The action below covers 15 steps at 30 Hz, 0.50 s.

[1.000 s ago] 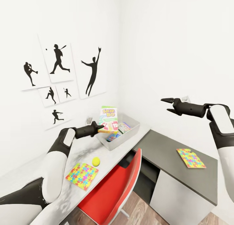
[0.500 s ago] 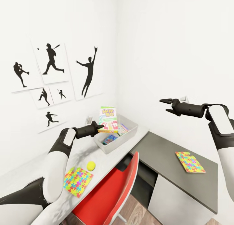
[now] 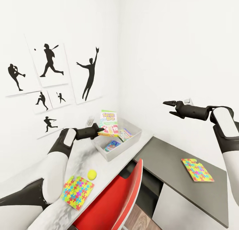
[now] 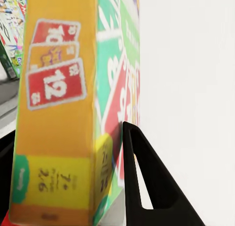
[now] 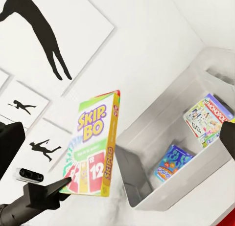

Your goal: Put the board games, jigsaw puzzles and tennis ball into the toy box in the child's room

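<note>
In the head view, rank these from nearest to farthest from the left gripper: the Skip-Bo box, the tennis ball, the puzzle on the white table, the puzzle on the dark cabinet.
1. Skip-Bo box, held in the left gripper over the toy box's near end.
2. Tennis ball, on the white table, toward the robot.
3. Table puzzle, just past the ball, near the table's edge.
4. Cabinet puzzle, far off to the right.

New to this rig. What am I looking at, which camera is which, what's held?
A simulated two-armed wheeled robot. The large picture is its head camera; the other two sit near each gripper. The left gripper pinches a Skip-Bo board game upright over the grey toy box, which already holds two game boxes. On the white table lie a tennis ball and a jigsaw puzzle. A second jigsaw puzzle lies on the dark side cabinet. The right gripper hangs open, empty.
</note>
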{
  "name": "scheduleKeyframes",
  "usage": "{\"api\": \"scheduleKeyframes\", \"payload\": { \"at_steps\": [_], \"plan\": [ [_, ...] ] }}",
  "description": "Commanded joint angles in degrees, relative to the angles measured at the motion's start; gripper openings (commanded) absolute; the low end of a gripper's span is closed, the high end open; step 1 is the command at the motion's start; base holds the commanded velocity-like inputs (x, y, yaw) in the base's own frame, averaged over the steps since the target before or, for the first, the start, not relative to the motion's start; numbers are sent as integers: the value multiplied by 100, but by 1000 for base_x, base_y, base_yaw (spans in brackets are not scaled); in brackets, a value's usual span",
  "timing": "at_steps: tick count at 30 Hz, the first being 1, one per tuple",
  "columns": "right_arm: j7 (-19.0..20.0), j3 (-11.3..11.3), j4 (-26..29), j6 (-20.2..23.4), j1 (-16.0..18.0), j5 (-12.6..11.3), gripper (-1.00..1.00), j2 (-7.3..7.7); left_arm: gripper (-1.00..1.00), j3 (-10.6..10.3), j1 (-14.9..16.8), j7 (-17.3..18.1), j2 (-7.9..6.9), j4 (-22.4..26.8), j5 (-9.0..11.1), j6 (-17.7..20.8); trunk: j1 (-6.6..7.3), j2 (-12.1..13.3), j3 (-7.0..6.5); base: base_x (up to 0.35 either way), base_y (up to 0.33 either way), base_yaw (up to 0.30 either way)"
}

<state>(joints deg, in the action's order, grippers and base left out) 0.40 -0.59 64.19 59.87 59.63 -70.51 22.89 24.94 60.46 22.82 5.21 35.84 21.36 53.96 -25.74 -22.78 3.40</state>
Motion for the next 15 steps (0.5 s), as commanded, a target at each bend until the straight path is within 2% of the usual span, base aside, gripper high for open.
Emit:
{"api": "scheduleKeyframes", "payload": {
  "at_steps": [1,6,11,15],
  "plan": [
    [4,-8,2,13,6,2,100,4,-100,35,73,-72,-18,-14,-33,101,-4,-14,14,4,0,0],
    [4,-11,0,13,5,2,100,5,-100,17,258,-328,-64,-38,-42,396,-4,-14,14,1,0,0],
    [4,-32,2,13,4,2,100,5,-100,-10,362,-442,-66,-48,-70,460,-4,-14,14,0,0,0],
    [4,-37,1,13,4,2,100,5,-100,-303,376,-408,-67,-94,-102,458,-4,-14,14,0,0,0]
  ]
}}
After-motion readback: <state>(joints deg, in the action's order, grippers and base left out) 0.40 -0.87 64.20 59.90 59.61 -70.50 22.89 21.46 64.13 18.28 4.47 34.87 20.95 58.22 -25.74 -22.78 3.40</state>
